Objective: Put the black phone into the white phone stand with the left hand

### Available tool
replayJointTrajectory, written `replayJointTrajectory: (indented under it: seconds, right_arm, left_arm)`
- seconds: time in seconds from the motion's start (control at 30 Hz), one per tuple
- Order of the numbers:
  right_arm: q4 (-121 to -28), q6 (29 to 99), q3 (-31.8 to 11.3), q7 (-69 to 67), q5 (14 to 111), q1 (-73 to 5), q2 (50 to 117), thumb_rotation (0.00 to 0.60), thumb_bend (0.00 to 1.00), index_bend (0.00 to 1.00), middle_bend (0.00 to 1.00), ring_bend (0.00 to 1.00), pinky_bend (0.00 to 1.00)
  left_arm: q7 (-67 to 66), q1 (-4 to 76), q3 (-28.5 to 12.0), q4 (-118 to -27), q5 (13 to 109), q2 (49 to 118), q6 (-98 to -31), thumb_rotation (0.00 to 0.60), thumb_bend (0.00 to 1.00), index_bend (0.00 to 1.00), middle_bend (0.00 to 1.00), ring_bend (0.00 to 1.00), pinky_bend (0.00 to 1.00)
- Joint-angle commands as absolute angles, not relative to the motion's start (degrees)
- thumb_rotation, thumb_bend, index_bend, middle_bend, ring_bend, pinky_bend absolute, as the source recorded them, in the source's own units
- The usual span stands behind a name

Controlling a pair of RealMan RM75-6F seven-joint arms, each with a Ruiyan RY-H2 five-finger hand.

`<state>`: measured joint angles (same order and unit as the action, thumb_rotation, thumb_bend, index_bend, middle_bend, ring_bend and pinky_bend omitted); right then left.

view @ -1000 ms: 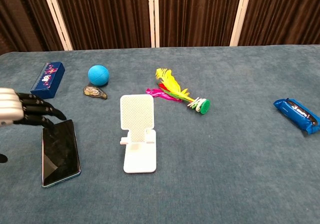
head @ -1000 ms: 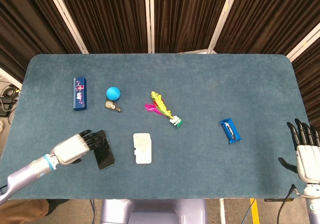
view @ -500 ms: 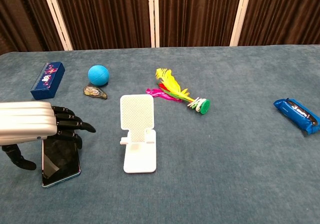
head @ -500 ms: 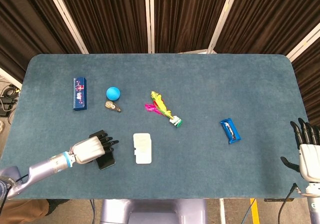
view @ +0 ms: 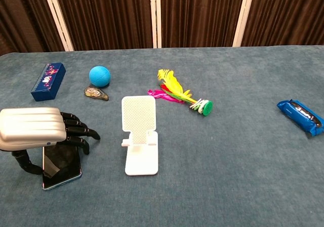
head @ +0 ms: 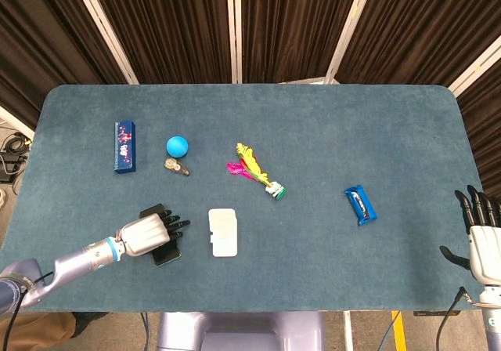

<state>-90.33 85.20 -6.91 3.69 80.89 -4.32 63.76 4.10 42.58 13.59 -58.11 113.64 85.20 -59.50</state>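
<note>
At 7 o'clock on blue worktop [view: 243, 156], flat black glass phone [view: 62, 162] lies under left hand [view: 35, 129], fingers spread, not gripping. Thin, stiff, slippery: pinch long edges. White plastic phone stand [view: 139, 136] at phone's 3 o'clock.

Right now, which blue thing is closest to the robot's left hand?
The blue box, with the left hand just in front; the blue ball looks farther, the blue packet lies far right.
</note>
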Motion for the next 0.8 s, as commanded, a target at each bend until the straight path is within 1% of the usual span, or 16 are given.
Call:
replayJointTrajectory:
  seconds: [0.03,0.07,0.13,0.17,0.27,0.53,0.63,0.8]
  right_arm:
    - [-90.3,85.1,-6.9,3.7,80.9,-4.4,63.7,0.6,0.0,0.0,0.0,0.0,0.0]
    - [-90.3,85.1,-6.9,3.6,80.9,-4.4,63.7,0.6,0.0,0.0,0.0,0.0,0.0]
    - [-90.3,85.0,-6.9,3.6,80.9,-4.4,63.7,0.6,0.0,0.0,0.0,0.0,0.0]
    - [-90.4,85.0,-6.9,3.6,80.9,-4.4,63.7,0.6,0.0,0.0,0.0,0.0,0.0]
    - [-90.4,84.8,-6.8,3.3,80.9,-4.4,63.6,0.6,0.0,0.0,0.0,0.0,0.0]
    - [-90.6,84.7,-6.7,2.7,81.1,-4.4,63.4,0.6,0.0,0.0,0.0,0.0,0.0]
    - [-90.7,84.6,-6.7,2.5,81.1,-4.4,63.2,0.6,0.0,0.0,0.0,0.0,0.0]
    - [-91.0,84.7,-6.6,2.1,81.2,-4.3,63.0,0.6,0.0,0.0,0.0,0.0,0.0]
  left_arm:
    - [4.0,42.5,13.7,-57.8,113.3,85.7,-59.7,0.6,0.0,0.39,0.26,0.29,0.29]
    - [3.9,42.4,13.7,-57.6,113.2,85.8,-59.9,0.6,0.0,0.45,0.31,0.34,0.33]
    - [3.7,42.3,13.7,-57.3,113.1,86.1,-60.3,0.6,0.0,0.52,0.37,0.39,0.38]
    - [3.7,42.2,13.7,-57.2,113.0,86.2,-60.6,0.6,0.0,0.55,0.39,0.41,0.39]
    - [3.8,42.1,13.6,-57.1,112.9,86.0,-61.7,0.6,0.0,0.59,0.42,0.43,0.42]
    - [2.6,42.2,13.0,-58.5,113.3,83.6,-66.4,0.6,0.0,0.62,0.44,0.45,0.44]
    - [2.0,42.3,12.9,-59.7,113.3,82.5,-67.0,0.6,0.0,0.62,0.44,0.45,0.44]
    - [-1.5,42.9,11.4,-62.3,113.7,80.4,-69.4,0.6,0.0,0.63,0.44,0.45,0.44]
